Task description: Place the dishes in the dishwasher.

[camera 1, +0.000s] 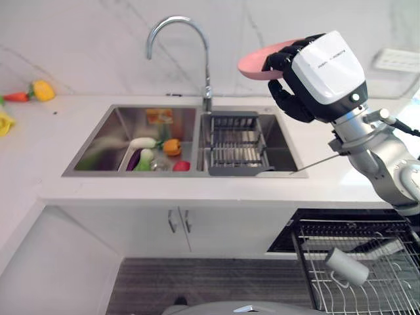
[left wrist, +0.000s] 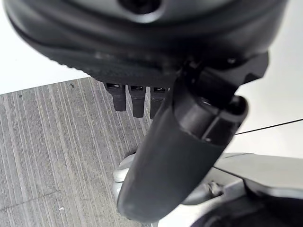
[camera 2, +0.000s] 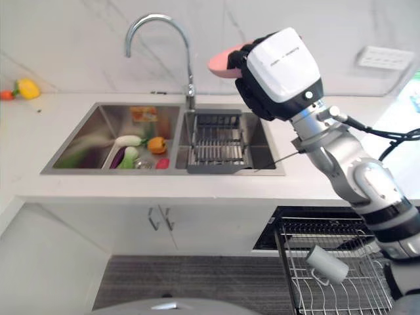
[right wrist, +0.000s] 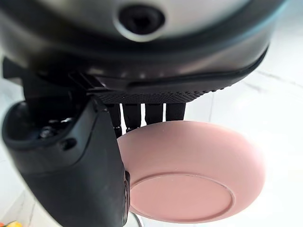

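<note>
A home kitchen: a white worktop (camera 1: 79, 141) carries a double steel sink (camera 1: 118, 141) under a curved tap (camera 1: 177, 39), against a marbled wall. Below its front edge are white cupboard doors (camera 1: 177, 226) and a pulled-out dishwasher rack (camera 1: 367, 275).

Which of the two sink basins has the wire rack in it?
The right basin, under the raised right hand holding the pink plate. The left basin holds toy vegetables instead.

Brushed steel sink (camera 1: 111, 141), smooth matt pink plate (right wrist: 189, 177).
</note>
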